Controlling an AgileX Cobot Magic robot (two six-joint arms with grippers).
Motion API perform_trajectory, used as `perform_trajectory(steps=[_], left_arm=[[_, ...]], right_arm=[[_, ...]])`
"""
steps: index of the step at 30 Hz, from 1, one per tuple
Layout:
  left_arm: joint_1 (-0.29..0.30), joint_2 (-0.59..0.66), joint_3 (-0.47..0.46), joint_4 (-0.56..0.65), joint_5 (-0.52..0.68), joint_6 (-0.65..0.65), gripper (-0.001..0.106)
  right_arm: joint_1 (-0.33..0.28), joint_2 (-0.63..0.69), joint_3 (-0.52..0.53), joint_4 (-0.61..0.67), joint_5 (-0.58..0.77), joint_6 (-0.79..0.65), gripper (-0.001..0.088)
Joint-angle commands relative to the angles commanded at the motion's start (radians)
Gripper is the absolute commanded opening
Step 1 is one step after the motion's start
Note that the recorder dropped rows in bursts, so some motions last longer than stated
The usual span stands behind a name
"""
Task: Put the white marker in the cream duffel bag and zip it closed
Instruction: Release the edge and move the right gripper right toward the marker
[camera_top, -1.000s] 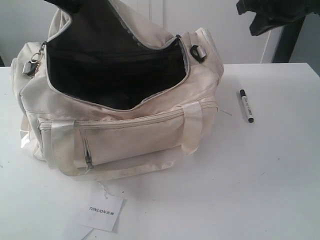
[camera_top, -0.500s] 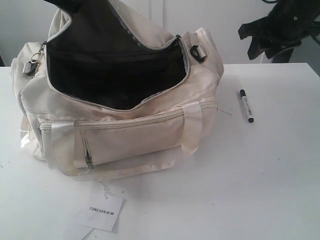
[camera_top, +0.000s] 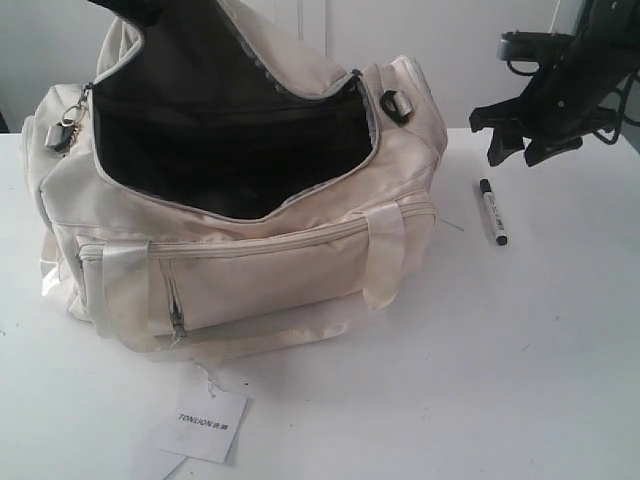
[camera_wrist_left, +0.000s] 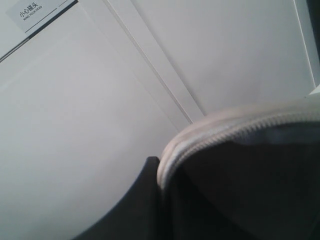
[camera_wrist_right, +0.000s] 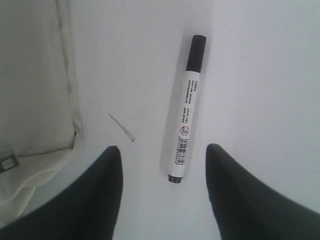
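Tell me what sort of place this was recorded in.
Probably an indoor lab or workroom: a plain white table, bare white wall panels with a small printed sign, and a robot gripper above the table.

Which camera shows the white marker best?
The right wrist view: the white marker lies close up, print visible, below the open right hand. The exterior view shows it small, right of the cream duffel bag. The left wrist view misses it.
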Motion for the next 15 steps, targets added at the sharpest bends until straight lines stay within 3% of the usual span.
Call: perform_trajectory(steps=[15], left_arm=[[0.0, 0.0, 0.0, 0.0, 0.002, 0.0, 0.006]], right_arm=[[0.0, 0.112, 0.0, -0.002, -0.135, 0.0, 0.0482]])
